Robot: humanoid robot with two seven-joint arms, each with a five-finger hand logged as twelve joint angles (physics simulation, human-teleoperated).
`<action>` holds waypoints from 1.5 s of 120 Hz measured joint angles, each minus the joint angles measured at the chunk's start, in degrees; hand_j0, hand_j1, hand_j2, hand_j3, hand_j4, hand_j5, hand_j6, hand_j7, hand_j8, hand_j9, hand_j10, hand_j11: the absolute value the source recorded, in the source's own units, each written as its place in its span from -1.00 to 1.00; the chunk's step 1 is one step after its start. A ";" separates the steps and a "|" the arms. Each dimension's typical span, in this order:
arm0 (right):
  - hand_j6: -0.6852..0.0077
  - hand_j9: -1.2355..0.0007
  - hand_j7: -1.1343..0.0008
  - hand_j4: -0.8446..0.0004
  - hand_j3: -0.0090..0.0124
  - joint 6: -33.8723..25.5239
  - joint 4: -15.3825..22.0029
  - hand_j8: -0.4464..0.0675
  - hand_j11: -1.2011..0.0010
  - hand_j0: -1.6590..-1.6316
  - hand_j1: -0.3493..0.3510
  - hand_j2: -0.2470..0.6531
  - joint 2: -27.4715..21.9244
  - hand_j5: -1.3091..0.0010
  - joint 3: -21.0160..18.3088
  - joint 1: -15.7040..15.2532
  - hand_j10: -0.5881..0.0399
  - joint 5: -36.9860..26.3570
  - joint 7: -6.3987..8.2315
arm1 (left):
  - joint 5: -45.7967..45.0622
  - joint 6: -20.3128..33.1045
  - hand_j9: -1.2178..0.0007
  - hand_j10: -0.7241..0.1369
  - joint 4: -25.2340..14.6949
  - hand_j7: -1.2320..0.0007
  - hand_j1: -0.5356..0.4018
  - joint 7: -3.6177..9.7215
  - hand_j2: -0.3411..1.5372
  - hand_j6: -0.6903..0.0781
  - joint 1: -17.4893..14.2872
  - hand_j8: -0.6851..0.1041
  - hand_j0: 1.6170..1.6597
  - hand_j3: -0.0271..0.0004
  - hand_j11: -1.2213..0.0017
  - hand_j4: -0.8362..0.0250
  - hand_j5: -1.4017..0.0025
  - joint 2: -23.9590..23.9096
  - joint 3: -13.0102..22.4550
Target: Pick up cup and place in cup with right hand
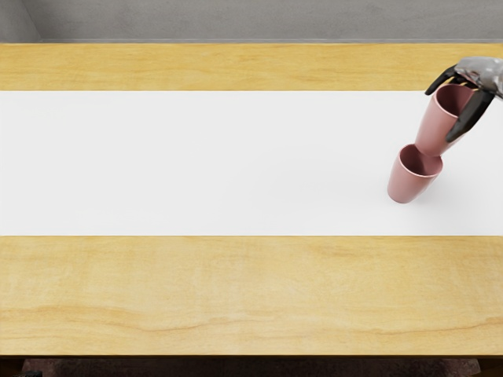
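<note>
My right hand (460, 100) comes in at the upper right edge, its dark fingers wrapped around the rim area of a pink cup (435, 126). That cup is upright or nearly so, and its bottom overlaps the back of the rim of a second pink cup (409, 181). The second cup stands open side up on the white strip. From this view I cannot tell whether the held cup's base is inside the lower cup's mouth, touching its rim or just behind it.
A white strip (196, 163) runs across the wooden table (196, 290). Behind the table's far edge is a grey wall (251, 20). The table's front edge runs along the bottom of the view.
</note>
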 joint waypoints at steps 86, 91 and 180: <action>-0.12 0.15 0.08 0.04 -0.26 0.34 -1.47 -0.66 0.13 -0.52 -0.05 -0.73 -0.91 0.21 0.53 0.62 -0.41 -1.11 0.00 | -0.02 0.00 1.00 0.68 0.01 1.00 0.89 0.00 -0.64 0.80 -0.65 0.74 0.92 0.97 1.00 0.94 1.00 0.00 0.08; -0.12 0.16 0.08 0.03 -0.24 0.32 -1.60 -0.66 0.13 -0.52 -0.05 -0.73 -0.78 0.21 0.67 0.54 -0.41 -1.08 0.00 | -0.02 0.00 1.00 0.68 0.02 1.00 0.89 0.00 -0.64 0.80 -0.58 0.74 0.92 0.97 1.00 0.94 1.00 0.00 0.07; -0.05 0.17 0.11 0.09 -0.16 8.39 -0.47 -0.64 0.15 -0.62 -0.04 -0.76 -1.58 0.22 0.77 2.42 -0.34 4.26 0.02 | -0.02 0.00 1.00 0.68 0.21 1.00 0.89 0.00 -0.64 0.80 2.19 0.73 0.92 0.97 1.00 0.94 1.00 0.00 0.04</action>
